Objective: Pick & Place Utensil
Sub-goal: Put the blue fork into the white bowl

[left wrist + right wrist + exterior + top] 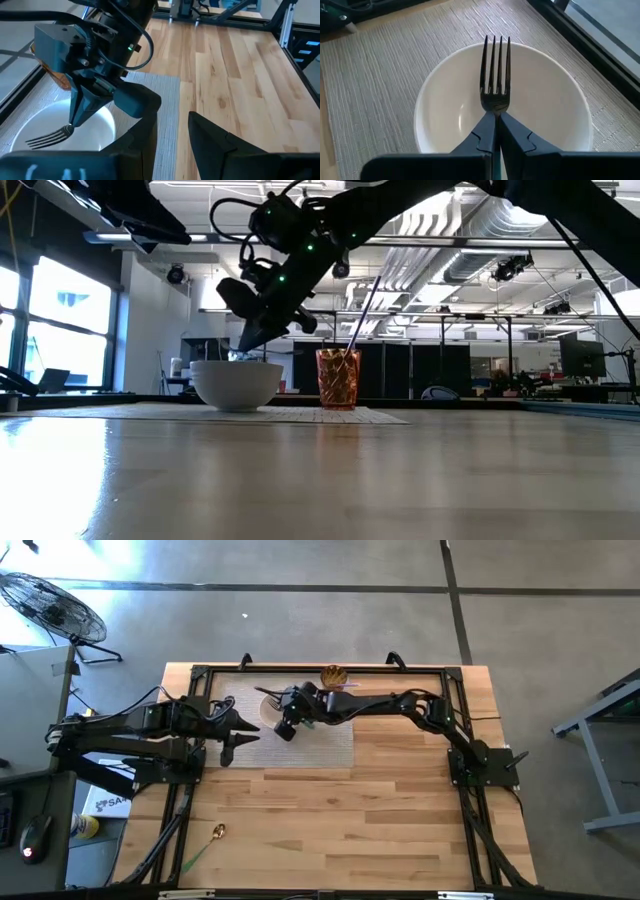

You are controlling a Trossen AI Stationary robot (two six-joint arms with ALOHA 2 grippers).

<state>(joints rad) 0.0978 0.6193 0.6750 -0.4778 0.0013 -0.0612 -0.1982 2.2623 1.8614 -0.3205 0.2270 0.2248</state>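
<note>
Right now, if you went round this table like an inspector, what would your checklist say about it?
Surface: wooden table with a grey placemat.
Job's things: fork held over the white bowl; orange cup beside the bowl, holding utensils.
Clutter: gold spoon with a green handle lying near the table's front left.
Grippers: right gripper shut on the fork's handle above the bowl; left gripper open, waiting close by at the mat's edge.
Cables: black leads along both arms.
Surroundings: floor fan and a computer mouse off the table; nobody seen.
</note>
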